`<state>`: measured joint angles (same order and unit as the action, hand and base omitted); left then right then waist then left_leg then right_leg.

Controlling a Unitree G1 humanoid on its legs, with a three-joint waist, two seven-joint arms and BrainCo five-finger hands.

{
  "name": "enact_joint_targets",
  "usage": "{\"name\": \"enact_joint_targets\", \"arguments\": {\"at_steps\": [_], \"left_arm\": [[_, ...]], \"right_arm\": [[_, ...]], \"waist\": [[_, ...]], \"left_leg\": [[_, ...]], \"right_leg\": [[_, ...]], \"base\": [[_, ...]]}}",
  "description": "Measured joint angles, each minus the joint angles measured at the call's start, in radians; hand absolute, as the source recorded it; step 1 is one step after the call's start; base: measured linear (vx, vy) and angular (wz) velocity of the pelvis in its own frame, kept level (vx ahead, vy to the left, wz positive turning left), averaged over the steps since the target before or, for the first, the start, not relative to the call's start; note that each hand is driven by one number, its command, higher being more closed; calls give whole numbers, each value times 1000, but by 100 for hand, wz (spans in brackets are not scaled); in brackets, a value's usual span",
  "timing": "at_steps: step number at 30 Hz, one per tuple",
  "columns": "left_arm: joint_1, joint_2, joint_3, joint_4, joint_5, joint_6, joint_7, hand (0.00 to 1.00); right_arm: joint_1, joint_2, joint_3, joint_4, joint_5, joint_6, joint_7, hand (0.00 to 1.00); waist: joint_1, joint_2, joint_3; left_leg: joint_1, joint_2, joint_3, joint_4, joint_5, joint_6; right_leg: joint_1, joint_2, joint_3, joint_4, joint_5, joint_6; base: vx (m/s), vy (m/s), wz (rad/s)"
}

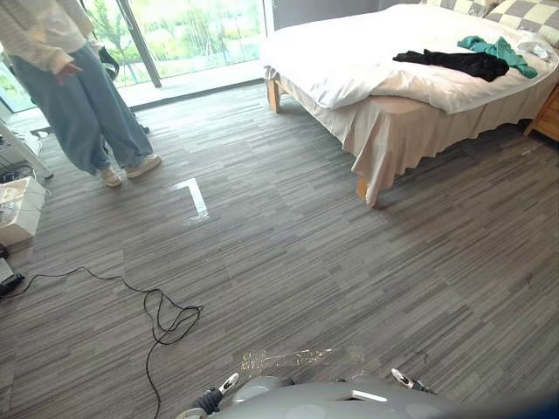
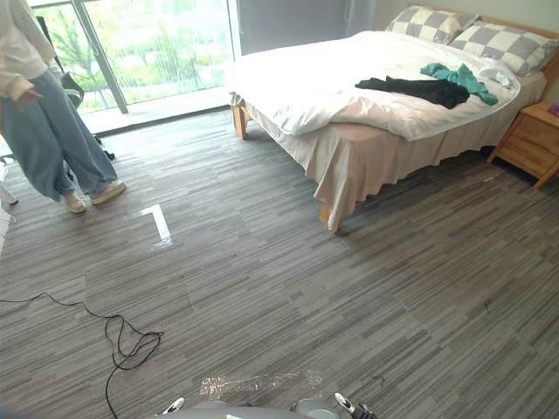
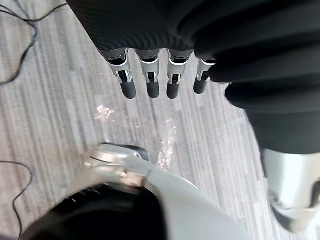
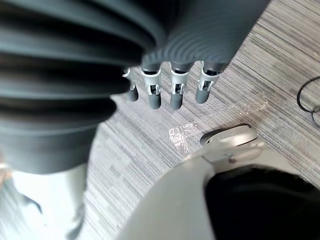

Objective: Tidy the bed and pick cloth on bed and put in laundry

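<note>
I judge task not begun: black cloth [image 1: 454, 61] and teal cloth [image 1: 500, 51] lie on bed [image 1: 393, 131], far right, white duvet [image 1: 349, 61] rumpled. Left hand [image 3: 152, 82], right hand [image 4: 176, 92] released, empty (well apart from bed). Remaining: approach, pick, laundry, straighten.

The person [image 1: 79, 87] is cut off by the top edge above the chest. The bed [image 1: 349, 61] runs off the right edge — its pillows [image 1: 524, 17] and the nightstand [image 1: 548, 118] are clipped too. A pale thing [image 2: 500, 77] beside the teal cloth [image 2: 458, 77] is too small to tell.
</note>
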<state>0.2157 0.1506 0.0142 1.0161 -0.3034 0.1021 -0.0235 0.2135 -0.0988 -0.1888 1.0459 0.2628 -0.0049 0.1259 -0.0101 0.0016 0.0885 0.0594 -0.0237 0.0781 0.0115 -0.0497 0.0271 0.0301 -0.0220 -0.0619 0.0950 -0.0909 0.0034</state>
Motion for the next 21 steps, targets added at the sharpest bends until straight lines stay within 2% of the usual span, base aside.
{"name": "enact_joint_targets", "arguments": {"at_steps": [4,8,15,21], "left_arm": [[-4,-6,25,9,19,-10,-20,0],[-7,-6,25,9,54,-27,-23,0],[-31,2,24,8,91,-7,-12,0],[-31,4,17,8,98,-6,-12,0]], "right_arm": [[-4,5,-16,11,-14,-6,9,0],[-13,8,-18,12,-14,-13,21,0],[-33,15,-17,11,-21,-9,29,0],[-36,14,-16,11,-10,10,29,0]], "waist": [[0,-7,5],[0,-7,9],[0,-16,38],[0,-17,41]], "left_leg": [[80,3,15,-73,23,-7],[103,2,21,-97,30,-2],[136,2,27,-100,16,-25],[141,3,36,-100,16,-25]], "right_leg": [[69,5,-7,-64,17,1],[98,7,-13,-101,32,1],[133,5,-20,-122,34,10],[135,6,-19,-123,34,11]], "base": [[113,7,-4],[129,7,-3],[35,-1,-1],[-42,-29,-3]]}}
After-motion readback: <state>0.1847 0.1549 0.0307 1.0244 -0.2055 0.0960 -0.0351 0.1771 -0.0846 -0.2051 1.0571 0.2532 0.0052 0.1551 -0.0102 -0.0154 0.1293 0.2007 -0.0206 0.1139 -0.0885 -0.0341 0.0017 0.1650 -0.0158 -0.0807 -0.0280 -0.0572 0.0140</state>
